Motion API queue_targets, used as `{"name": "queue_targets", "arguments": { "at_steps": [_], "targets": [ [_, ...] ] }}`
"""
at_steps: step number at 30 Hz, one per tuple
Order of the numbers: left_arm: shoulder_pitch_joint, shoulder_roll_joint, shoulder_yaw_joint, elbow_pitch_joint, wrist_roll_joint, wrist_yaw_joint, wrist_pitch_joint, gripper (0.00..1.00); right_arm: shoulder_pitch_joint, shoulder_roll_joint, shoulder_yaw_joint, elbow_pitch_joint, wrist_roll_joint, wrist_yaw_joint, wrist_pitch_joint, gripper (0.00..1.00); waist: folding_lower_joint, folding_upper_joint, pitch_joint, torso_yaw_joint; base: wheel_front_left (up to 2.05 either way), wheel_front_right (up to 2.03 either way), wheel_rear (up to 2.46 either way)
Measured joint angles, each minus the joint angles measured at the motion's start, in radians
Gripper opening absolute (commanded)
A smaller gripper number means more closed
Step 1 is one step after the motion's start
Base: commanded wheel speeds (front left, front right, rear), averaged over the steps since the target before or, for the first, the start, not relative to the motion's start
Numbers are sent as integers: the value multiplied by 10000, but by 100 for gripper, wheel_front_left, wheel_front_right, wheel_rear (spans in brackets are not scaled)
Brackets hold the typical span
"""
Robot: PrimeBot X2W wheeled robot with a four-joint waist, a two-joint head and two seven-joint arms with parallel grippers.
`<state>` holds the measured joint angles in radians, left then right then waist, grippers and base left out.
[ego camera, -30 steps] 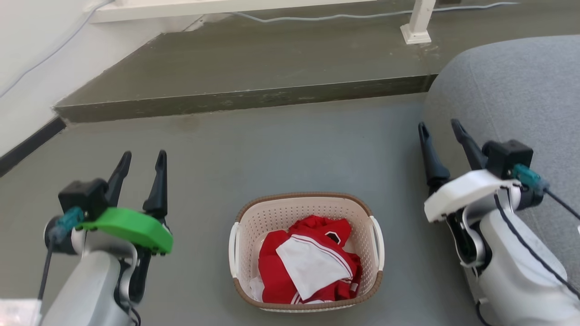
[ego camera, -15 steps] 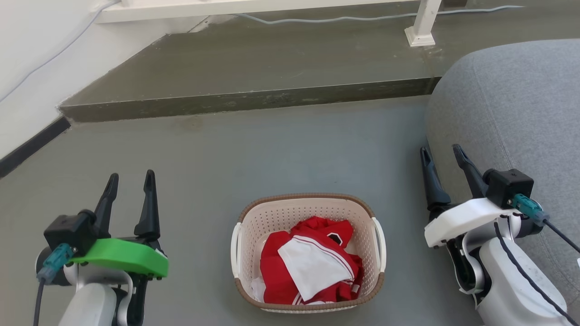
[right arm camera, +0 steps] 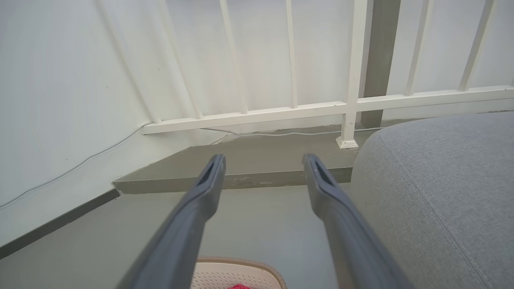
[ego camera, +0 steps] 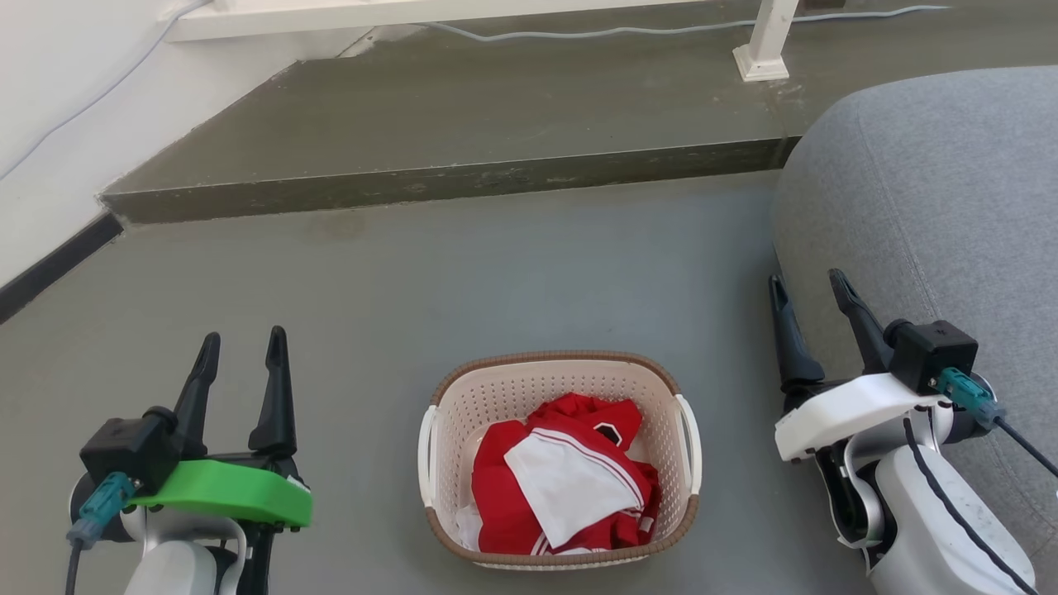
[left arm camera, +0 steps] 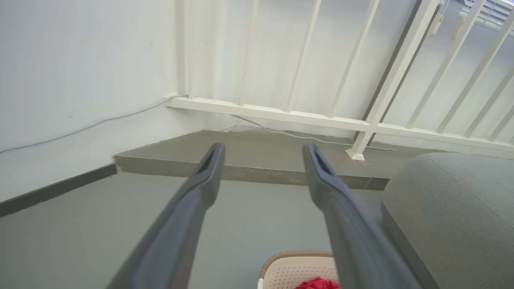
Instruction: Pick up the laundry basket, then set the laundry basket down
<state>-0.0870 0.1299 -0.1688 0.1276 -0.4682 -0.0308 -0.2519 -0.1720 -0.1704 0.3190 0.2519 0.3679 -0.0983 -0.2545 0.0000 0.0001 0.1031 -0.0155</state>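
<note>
The laundry basket [ego camera: 552, 360] stands on the grey floor [ego camera: 512, 264] with crumpled red and white clothes [ego camera: 570, 483] inside and its white handles [ego camera: 426, 454] ungrasped. The left tool [ego camera: 244, 335] hovers well to the basket's left and the right tool [ego camera: 806, 278] well to its right, each empty, clear of the basket, with its two dark fingers [ego camera: 275, 388] spread apart. Beyond the basket runs a raised concrete step [ego camera: 463, 124], and to the basket's right, behind the right tool, bulges a grey upholstered cushion [ego camera: 950, 182].
</note>
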Motion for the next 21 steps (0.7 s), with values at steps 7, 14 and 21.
{"name": "queue_targets", "arguments": {
  "at_steps": [7, 14, 21],
  "targets": [
    [123, -236, 261, -81, 161, -228, 0, 100, 191, 102, -125, -102, -94, 50, 0, 100, 0, 0, -20, 10, 0, 0, 0],
    [309, -314, 466, -105, 430, -401, 0, 100, 230, 134, -232, -142, -190, 115, 0, 100, 0, 0, -44, 1, 0, 0, 0],
    [342, -458, 589, -75, 535, -525, 0, 100, 391, 174, -320, -161, -261, 188, 0, 100, 0, 0, -64, -15, 0, 0, 0]
  ]
}}
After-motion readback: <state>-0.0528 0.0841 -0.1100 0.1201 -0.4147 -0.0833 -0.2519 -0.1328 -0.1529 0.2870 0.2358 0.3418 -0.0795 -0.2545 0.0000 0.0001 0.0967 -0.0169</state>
